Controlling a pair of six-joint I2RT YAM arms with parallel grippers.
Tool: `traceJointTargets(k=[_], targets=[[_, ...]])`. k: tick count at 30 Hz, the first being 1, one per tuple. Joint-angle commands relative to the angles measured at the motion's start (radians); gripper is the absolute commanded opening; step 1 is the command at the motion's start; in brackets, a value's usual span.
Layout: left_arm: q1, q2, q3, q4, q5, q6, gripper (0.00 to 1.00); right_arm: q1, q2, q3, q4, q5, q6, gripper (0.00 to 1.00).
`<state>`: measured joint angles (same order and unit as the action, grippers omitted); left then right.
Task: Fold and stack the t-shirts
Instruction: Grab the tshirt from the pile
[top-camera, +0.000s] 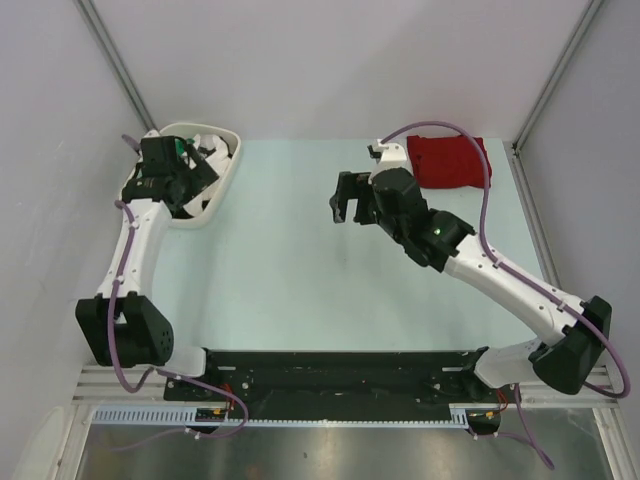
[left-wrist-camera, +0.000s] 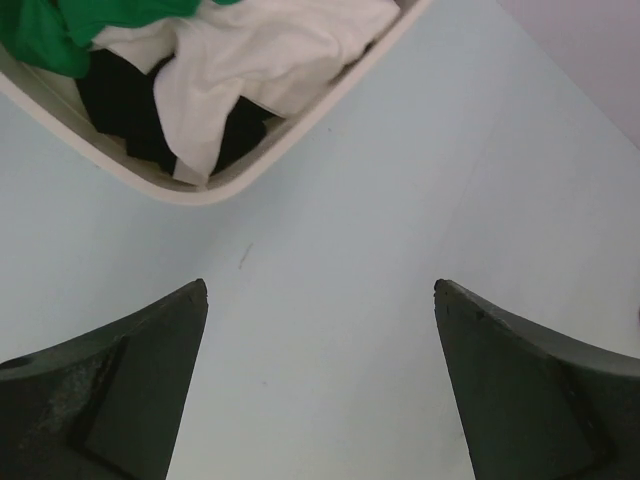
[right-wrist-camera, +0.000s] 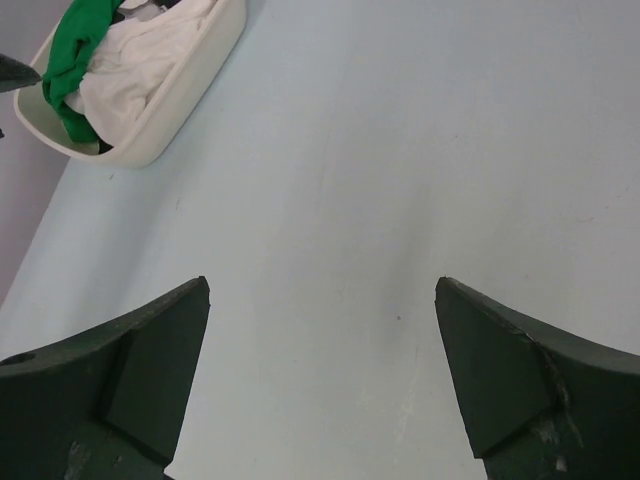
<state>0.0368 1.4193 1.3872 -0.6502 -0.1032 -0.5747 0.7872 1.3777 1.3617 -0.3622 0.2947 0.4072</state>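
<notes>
Both end effectors, left and right, are held open; red t-shirt is folded at the surface's far-right corner.

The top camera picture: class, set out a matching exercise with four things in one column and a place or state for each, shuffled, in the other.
1. dark red t-shirt
2. green t-shirt
3. left gripper
4. right gripper

A. open, over bare table
B. crumpled in the basket
C. folded, far right corner
D. open, above the basket

Pairs: 1-C, 2-B, 3-D, 4-A
</notes>
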Motion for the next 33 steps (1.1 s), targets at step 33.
traceJointTargets(k=[33], targets=[[0.052, 0.306, -0.063, 0.704, -0.428, 0.055, 0.94, 0.121, 0.049, -0.312, 0.247, -0.063, 0.044, 1.00]])
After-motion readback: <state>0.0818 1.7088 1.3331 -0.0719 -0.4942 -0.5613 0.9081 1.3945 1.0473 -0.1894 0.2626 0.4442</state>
